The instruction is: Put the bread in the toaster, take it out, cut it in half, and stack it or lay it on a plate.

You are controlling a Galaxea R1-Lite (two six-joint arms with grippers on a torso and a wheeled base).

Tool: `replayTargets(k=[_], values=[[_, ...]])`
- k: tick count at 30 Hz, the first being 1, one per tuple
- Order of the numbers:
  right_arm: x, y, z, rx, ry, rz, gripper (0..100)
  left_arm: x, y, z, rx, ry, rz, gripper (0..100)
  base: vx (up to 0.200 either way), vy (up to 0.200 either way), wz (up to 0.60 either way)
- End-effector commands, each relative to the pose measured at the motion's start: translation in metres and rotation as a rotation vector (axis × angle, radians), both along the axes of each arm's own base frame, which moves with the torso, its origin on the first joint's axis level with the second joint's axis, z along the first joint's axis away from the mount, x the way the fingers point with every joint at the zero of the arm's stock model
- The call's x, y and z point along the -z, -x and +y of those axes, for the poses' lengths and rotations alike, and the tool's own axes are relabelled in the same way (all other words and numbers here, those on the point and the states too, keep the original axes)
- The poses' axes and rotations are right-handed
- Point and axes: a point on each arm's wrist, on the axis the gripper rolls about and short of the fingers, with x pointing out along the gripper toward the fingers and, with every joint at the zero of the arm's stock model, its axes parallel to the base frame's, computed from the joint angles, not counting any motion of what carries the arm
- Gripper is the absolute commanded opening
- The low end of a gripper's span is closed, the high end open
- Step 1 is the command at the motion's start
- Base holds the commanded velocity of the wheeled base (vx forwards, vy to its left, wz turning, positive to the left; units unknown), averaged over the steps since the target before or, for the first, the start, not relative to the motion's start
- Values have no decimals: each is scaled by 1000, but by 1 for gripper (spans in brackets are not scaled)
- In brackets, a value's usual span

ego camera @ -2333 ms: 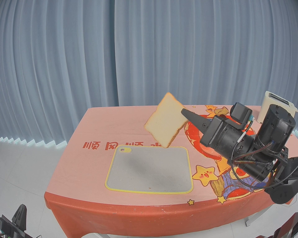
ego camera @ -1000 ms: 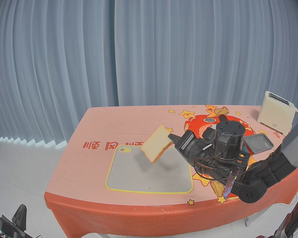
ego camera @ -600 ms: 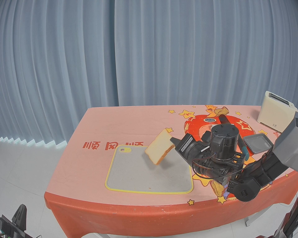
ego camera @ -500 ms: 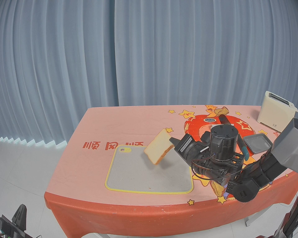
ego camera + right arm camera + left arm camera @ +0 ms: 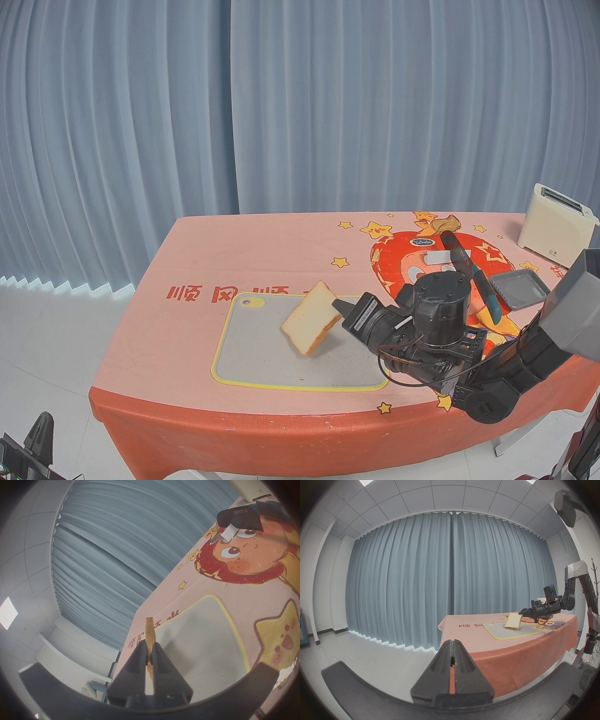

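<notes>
Head view shows you the right gripper [image 5: 337,306] clamped on one edge of the bread [image 5: 310,317], which hangs tilted over the cutting board [image 5: 262,356]; whether its low corner touches the board, you cannot tell. Your toaster [image 5: 556,228] stands at the bench's [image 5: 187,262] two o'clock corner, well apart. The left gripper [image 5: 452,655] is pinched closed on nothing, off the bench at seven o'clock.

Left hand [image 5: 452,642] closed, well apart from the table [image 5: 500,655]; right hand [image 5: 521,612] pinches bread [image 5: 513,620] at cutting board [image 5: 500,632].
</notes>
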Motion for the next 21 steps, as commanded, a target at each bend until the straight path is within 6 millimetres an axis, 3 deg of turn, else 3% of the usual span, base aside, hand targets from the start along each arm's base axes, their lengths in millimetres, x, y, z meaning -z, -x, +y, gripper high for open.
replayTargets(k=[1, 21], values=[[3, 2, 4, -11, 6, 5, 0, 5, -1, 0, 0, 0, 17, 0, 0, 0, 0], [7, 7, 10, -23, 20, 9, 0, 5, -1, 0, 0, 0, 17, 0, 0, 0, 0]])
